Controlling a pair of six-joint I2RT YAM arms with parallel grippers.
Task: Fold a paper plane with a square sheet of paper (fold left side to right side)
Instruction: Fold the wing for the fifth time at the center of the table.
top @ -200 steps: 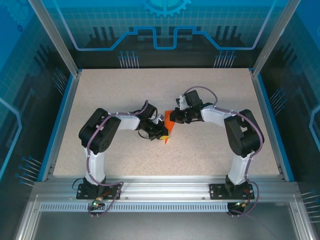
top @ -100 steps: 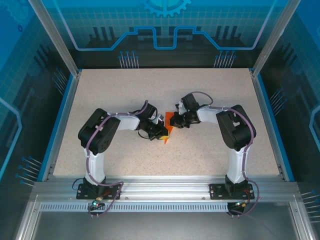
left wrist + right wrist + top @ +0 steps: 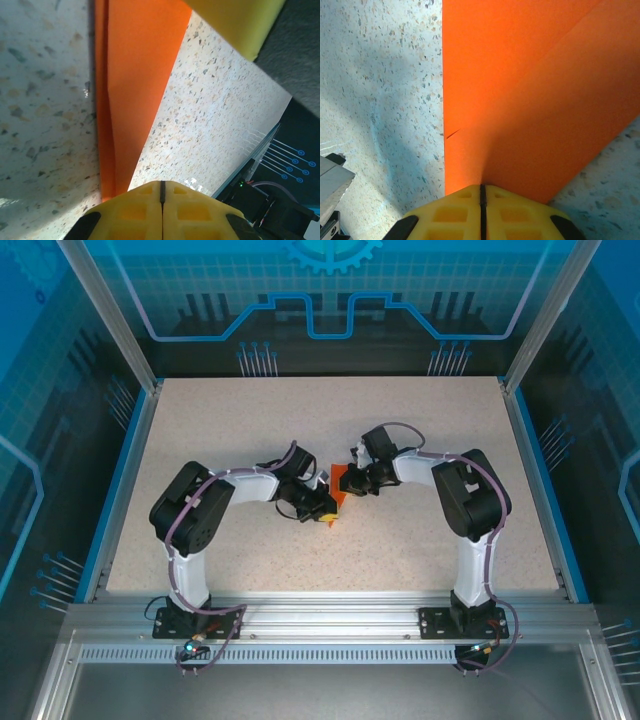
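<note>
Left arm (image 3: 245, 483) reaches in toward the centre, elbow bent, left jaws closed flat together and pointing down. Right arm (image 3: 425, 472) folds in opposite, right jaws closed too, the tips almost meeting.

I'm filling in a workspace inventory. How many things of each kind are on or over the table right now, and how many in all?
Orange paper, folded: 1
Grippers: 2 (left gripper, right gripper, both shut)
Total: 3
</note>
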